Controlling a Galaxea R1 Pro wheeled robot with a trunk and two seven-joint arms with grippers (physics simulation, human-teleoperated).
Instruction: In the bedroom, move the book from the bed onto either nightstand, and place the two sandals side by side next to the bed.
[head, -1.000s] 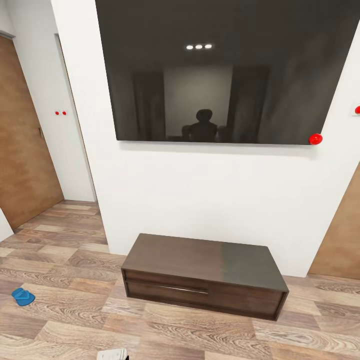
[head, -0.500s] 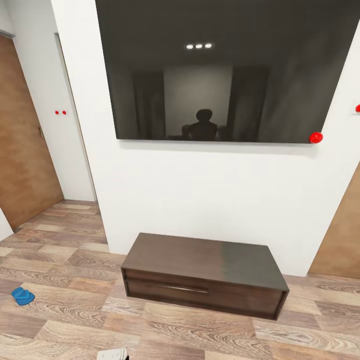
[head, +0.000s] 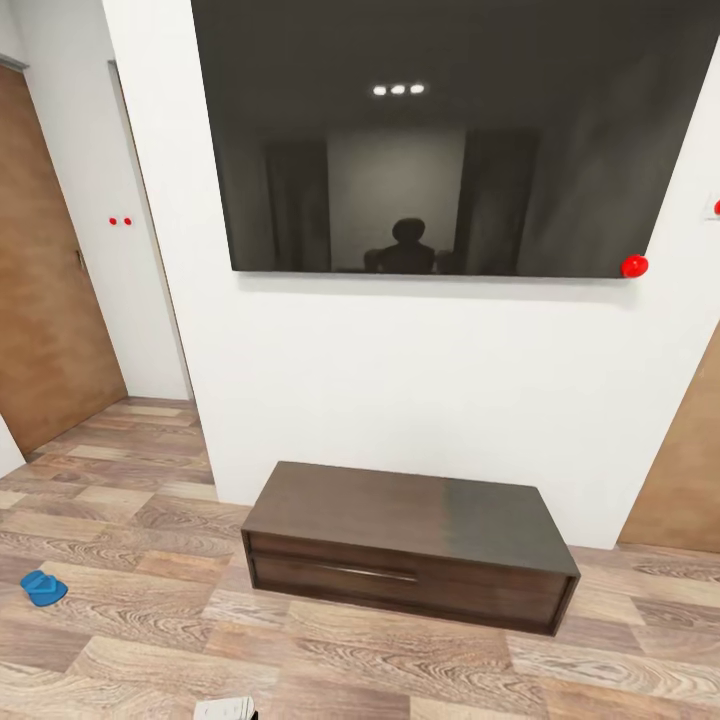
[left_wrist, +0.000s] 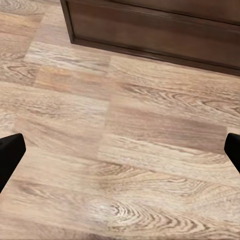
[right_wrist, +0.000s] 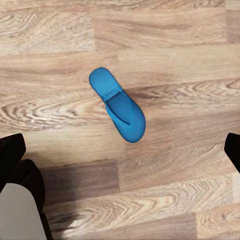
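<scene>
One blue sandal (right_wrist: 118, 105) lies flat on your wood floor (right_wrist: 175, 50) between the spread fingers of your right gripper (right_wrist: 120, 150); another sandal (head: 44, 588) lies well left of the drawer cabinet (head: 410, 545). Your left gripper (left_wrist: 120, 152) hangs spread over bare planks near that cabinet.

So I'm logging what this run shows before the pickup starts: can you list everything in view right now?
Sandals: two, bright blue, on the wood floor; one at the head view's far left, one below the right gripper in the right wrist view; could be the same one.
Drawer cabinet: one, dark brown, low against the white wall.
Screen: one, black, on the wall above the cabinet.
Red knobs: one at the screen's lower right corner, a small pair on the left wall.
Doors: brown wood, one far left, one far right.
Left gripper: black jaws wide apart over bare floor.
Right gripper: black jaws wide apart.
</scene>
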